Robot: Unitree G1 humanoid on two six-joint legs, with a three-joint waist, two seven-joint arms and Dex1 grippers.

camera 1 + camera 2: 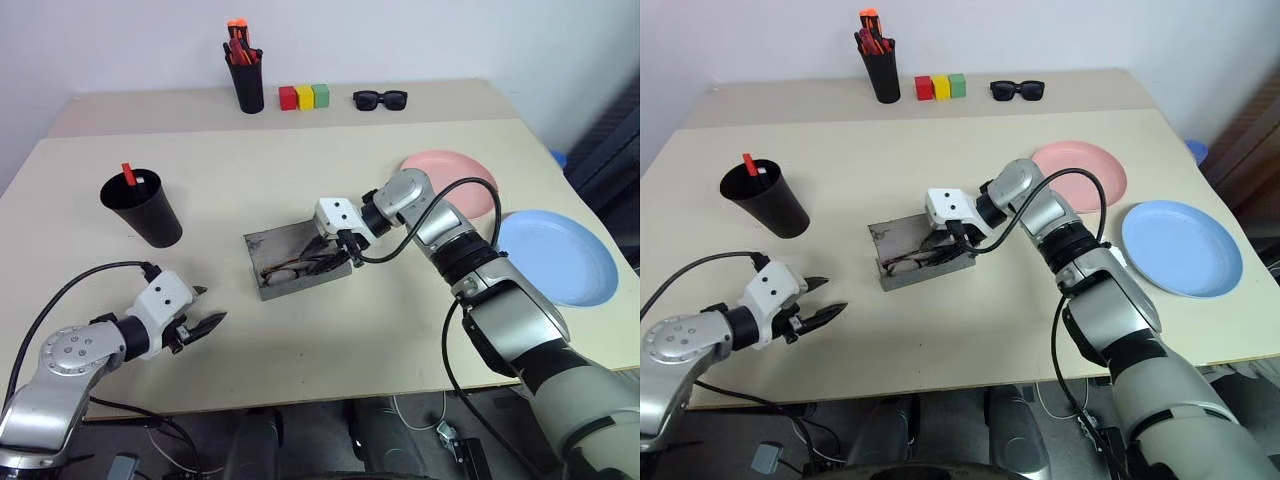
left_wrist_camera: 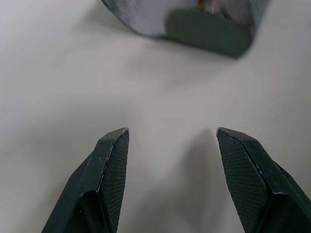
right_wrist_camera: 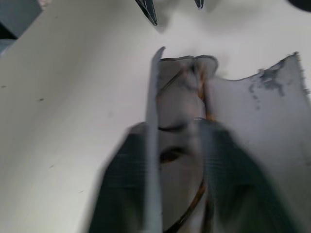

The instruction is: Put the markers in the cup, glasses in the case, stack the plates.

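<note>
Table [image 1: 420, 330] first, pale and wide under both my arms. On its right side lie the plates, not stacked: the blue plate [image 1: 556, 256] closer to me and the pink plate [image 1: 452, 178] beyond it, their rims nearly touching. My right arm reaches across in front of the pink one.

At the table's middle sits the grey case [image 1: 294, 262], open, its lid laid back flat. The glasses [image 1: 300, 267] lie inside the tray. My right gripper [image 1: 332, 252] hangs over the case's right end, fingers down at the glasses; in the right wrist view the fingers [image 3: 228, 179] are blurred on either side of the frame, and I cannot tell whether they are parted or pinching.

To the left stands the black cup [image 1: 144, 207], upright, with a red marker [image 1: 128, 174] poking out above its rim. I see a second, whitish tip beside that one in it.

My left gripper [image 1: 203, 320] hovers low over bare table between the cup and the case, near my edge, its two fingers [image 2: 109, 165] spread apart with nothing between them.

Along the far edge stand a black pen holder [image 1: 245, 80] with orange-capped pens, three small blocks [image 1: 304, 96] in red, yellow and green, and black sunglasses [image 1: 380, 98].
</note>
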